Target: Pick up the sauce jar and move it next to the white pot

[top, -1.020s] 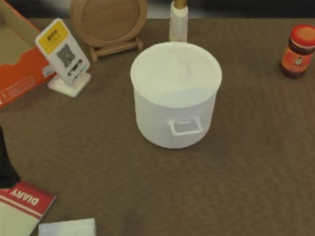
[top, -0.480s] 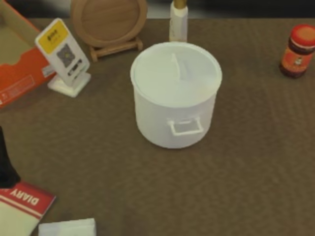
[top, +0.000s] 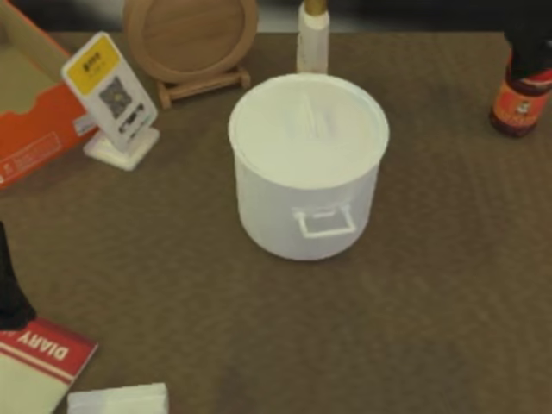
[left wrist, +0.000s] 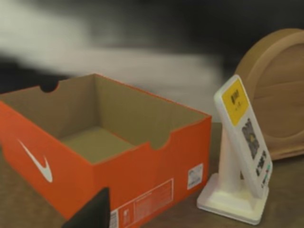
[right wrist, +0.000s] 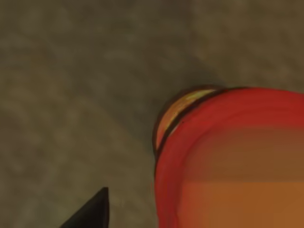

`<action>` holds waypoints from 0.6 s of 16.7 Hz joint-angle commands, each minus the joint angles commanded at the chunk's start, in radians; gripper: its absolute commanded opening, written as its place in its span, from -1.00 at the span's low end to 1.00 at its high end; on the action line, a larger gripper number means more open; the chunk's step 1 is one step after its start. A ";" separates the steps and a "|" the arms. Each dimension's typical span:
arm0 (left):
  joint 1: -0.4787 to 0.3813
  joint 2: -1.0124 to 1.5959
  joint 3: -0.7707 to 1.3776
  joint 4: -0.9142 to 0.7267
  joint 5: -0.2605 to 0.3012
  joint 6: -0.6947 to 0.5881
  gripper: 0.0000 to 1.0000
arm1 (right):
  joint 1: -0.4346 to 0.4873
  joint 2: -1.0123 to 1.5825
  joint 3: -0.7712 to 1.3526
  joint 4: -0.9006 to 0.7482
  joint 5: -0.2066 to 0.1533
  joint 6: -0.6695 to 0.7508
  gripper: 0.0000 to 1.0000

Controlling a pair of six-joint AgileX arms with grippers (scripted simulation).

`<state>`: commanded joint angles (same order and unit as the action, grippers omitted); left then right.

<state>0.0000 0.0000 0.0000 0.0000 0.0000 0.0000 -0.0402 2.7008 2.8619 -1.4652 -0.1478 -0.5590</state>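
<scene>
The sauce jar (top: pixel 516 108) stands at the table's far right, its orange-red label showing and its red lid mostly covered by my right arm. My right gripper (top: pixel 528 59) hangs just above it. In the right wrist view the red lid (right wrist: pixel 228 156) fills the lower right of the picture, and one dark fingertip (right wrist: pixel 92 211) stands clear of its side, so the gripper is open and holds nothing. The white pot (top: pixel 308 164), lid on and loop handle facing the front, sits mid-table, well left of the jar. My left gripper (top: pixel 9 297) is parked at the left edge.
An open orange shoebox (top: pixel 30 103), a white card stand (top: pixel 112 99) and a round wooden board (top: pixel 190 39) line the back left. A cream bottle (top: pixel 313 34) stands behind the pot. A diary (top: pixel 39 358) and a white block (top: pixel 116 399) lie front left.
My right arm has come in from the back right corner and now hangs over the sauce jar, covering its lid. The jar, pot and left arm have not moved.
</scene>
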 joint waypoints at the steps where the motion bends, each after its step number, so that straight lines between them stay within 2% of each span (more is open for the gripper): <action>1: 0.000 0.000 0.000 0.000 0.000 0.000 1.00 | 0.001 0.014 0.011 -0.007 -0.001 -0.003 1.00; 10: 0.000 0.000 0.000 0.000 0.000 0.000 1.00 | 0.001 0.014 -0.028 0.028 -0.002 -0.004 1.00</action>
<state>0.0000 0.0000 0.0000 0.0000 0.0000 0.0000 -0.0388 2.7145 2.8343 -1.4368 -0.1494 -0.5628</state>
